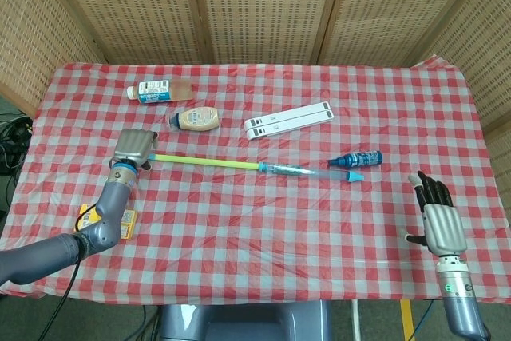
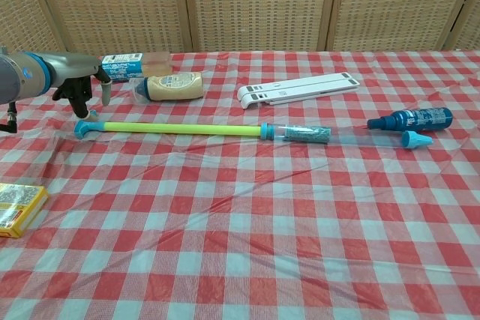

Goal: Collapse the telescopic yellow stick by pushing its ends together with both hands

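Honestly, the yellow stick (image 2: 184, 128), lying fully extended across the worktop (image 2: 247, 237), should be gripped squarely at its blue end by the empty left hand (image 2: 82, 86), fingers (image 2: 106, 94) loosely spread, while the right hand (image 1: 441, 225) waits open.

A red-and-white checked cloth (image 1: 263, 221) covers the worktop. Behind the worktop stand woven rattan screen panels (image 1: 259, 9) in wooden frames; dark cables (image 1: 12, 137) lie on the floor beside its left edge.
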Motion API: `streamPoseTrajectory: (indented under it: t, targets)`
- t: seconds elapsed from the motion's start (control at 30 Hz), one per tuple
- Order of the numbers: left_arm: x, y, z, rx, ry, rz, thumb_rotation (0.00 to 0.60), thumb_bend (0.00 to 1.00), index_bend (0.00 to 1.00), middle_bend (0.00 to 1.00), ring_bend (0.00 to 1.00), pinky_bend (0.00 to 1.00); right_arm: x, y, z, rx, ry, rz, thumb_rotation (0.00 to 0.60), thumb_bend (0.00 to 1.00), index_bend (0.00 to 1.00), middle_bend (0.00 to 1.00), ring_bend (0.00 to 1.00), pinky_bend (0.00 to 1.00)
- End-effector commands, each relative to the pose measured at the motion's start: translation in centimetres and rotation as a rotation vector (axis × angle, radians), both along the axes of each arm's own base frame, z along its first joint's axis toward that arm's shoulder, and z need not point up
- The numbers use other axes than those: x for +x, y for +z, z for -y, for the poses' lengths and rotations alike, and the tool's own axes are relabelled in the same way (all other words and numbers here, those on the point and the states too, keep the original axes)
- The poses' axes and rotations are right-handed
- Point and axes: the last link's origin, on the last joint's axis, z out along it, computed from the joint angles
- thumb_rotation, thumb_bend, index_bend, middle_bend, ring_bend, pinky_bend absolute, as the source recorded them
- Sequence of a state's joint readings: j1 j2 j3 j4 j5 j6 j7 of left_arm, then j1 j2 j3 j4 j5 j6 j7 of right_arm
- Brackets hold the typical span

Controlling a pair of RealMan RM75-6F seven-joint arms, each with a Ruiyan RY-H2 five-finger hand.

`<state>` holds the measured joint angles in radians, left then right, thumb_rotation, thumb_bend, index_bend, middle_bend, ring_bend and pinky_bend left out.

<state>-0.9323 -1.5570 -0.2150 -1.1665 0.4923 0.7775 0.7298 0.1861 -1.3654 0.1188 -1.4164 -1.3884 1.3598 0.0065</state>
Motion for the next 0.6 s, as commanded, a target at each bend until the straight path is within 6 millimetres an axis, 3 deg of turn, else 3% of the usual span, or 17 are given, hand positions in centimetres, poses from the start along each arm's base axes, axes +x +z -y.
streamPoseTrajectory:
  t: [0.03,0.6]
  targets:
    - [-0.3,-0.7,-0.3,-0.014,0.011,-0.001,0.6,0.3,0.42,0.88,0.81,0.69,0.0,-0.1,0.0,0.003,-0.002,-0.002,0.6,0.17,0.0,0.0,0.0,0.0]
    - [-0.6,-3.4,-2.0,-0.045,0.019,0.0,0.6,0.31,0.43,0.88,0.81,0.69,-0.5,-0.6,0.3,0.013,-0.02,-0.014,0.6,0.17,0.0,0.0,0.0,0.0]
